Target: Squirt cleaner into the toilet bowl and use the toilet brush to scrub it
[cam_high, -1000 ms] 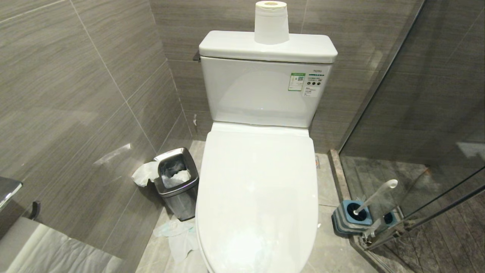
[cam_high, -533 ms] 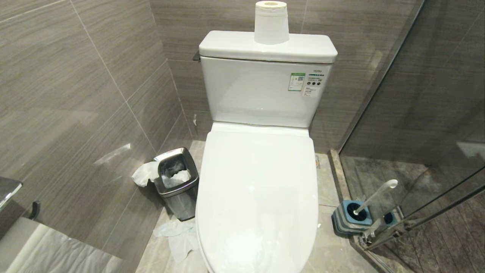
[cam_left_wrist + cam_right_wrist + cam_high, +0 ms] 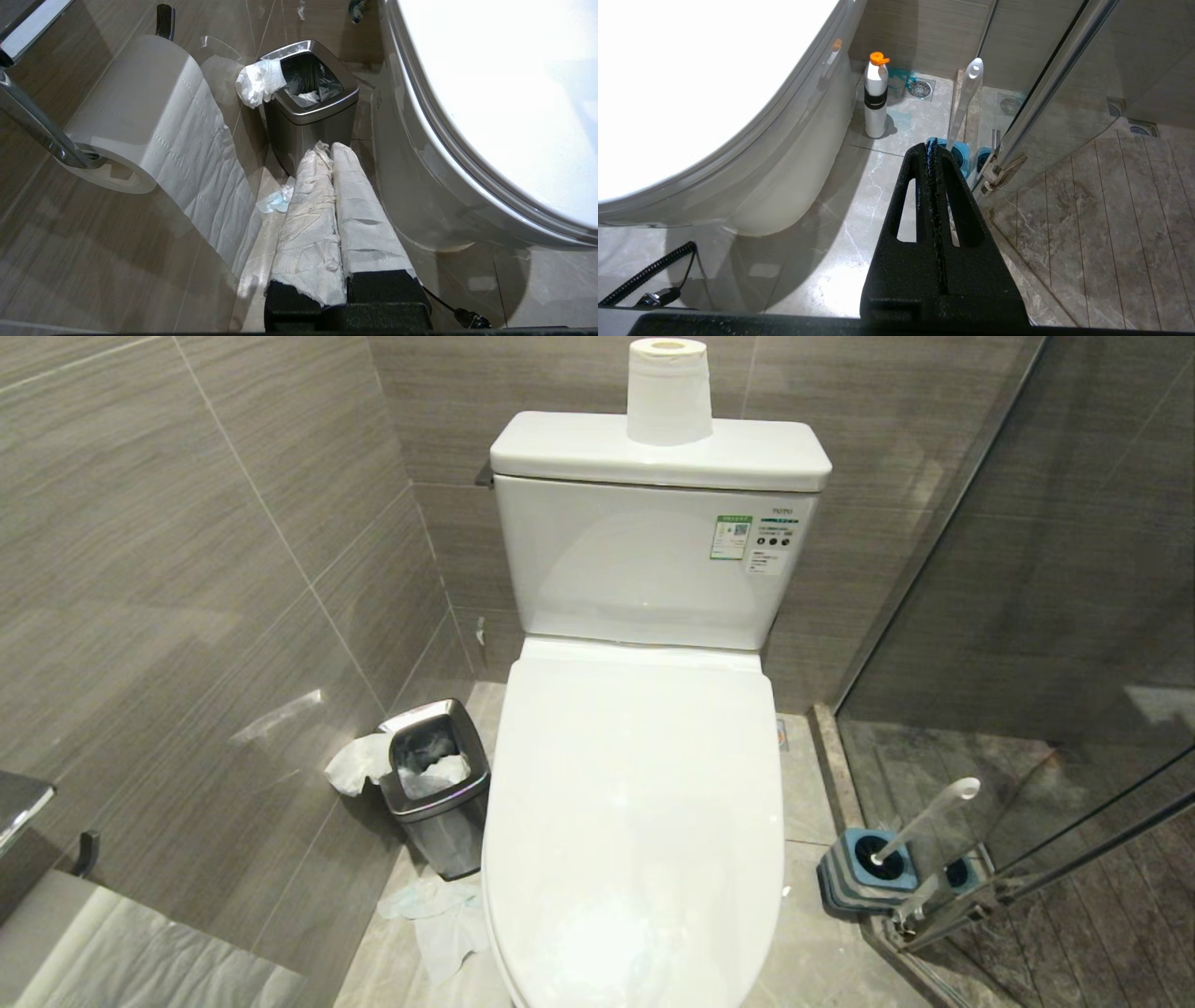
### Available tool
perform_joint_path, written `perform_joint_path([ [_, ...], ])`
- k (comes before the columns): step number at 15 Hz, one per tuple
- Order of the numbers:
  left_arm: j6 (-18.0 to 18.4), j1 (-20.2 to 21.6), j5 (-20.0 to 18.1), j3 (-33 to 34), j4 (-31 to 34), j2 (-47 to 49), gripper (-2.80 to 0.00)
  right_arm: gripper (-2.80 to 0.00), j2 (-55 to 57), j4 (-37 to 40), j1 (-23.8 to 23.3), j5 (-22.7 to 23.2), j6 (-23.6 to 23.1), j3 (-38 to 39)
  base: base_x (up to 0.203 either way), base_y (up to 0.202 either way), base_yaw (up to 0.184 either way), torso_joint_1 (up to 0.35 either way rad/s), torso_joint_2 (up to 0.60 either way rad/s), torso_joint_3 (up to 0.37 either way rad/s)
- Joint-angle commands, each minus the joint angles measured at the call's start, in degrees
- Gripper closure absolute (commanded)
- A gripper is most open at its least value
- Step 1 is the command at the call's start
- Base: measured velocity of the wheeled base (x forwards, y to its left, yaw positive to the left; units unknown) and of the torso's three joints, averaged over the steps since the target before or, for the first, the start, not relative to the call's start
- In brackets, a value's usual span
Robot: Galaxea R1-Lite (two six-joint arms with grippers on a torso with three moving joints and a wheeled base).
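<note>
The toilet bowl [image 3: 420, 196] is covered by its shut white lid [image 3: 635, 821]; only its outer wall shows in the wrist views. The toilet brush [image 3: 924, 821] leans in a blue-topped holder [image 3: 864, 873] on the floor to the right, its white handle [image 3: 966, 102] up. A white cleaner bottle [image 3: 876, 98] with an orange cap stands on the floor beside the bowl. My left gripper [image 3: 329, 148], fingers wrapped in white paper, hangs shut and empty left of the bowl. My right gripper [image 3: 930, 147] hangs shut and empty just short of the brush holder. Neither arm shows in the head view.
A steel waste bin [image 3: 437, 784] with tissue spilling out stands left of the toilet, crumpled tissue [image 3: 439, 915] on the floor by it. A wall-mounted paper roll [image 3: 140, 116] hangs near the left gripper. A glass shower door [image 3: 1027, 616] bounds the right. A paper roll [image 3: 667, 392] sits on the tank.
</note>
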Motion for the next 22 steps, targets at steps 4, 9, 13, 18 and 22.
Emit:
perform_joint_path([
  [4,0.00,0.05,-0.04,0.01,-0.02,0.10,0.00,0.00,-0.09,0.00,0.01,0.02,-0.01,0.09,0.000,0.000,0.000,0.000,0.00,0.000],
  [9,0.00,0.05,-0.04,0.01,-0.02,0.10,0.00,0.00,-0.09,-0.09,0.01,-0.24,1.92,0.09,0.000,0.000,0.000,0.000,0.00,0.000],
  [13,0.00,0.05,-0.04,0.01,-0.02,0.10,0.00,0.00,-0.08,-0.01,0.01,-0.17,1.92,0.09,0.000,0.000,0.000,0.000,0.00,0.000],
  [18,0.00,0.05,-0.04,0.01,-0.02,0.10,0.00,0.00,-0.09,-0.07,0.01,-0.23,1.92,0.09,0.000,0.000,0.000,0.000,0.00,0.000],
  [22,0.00,0.05,-0.04,0.01,-0.02,0.10,0.00,0.00,-0.01,-0.06,0.01,-0.22,1.92,0.09,0.000,0.000,0.000,0.000,0.00,0.000],
])
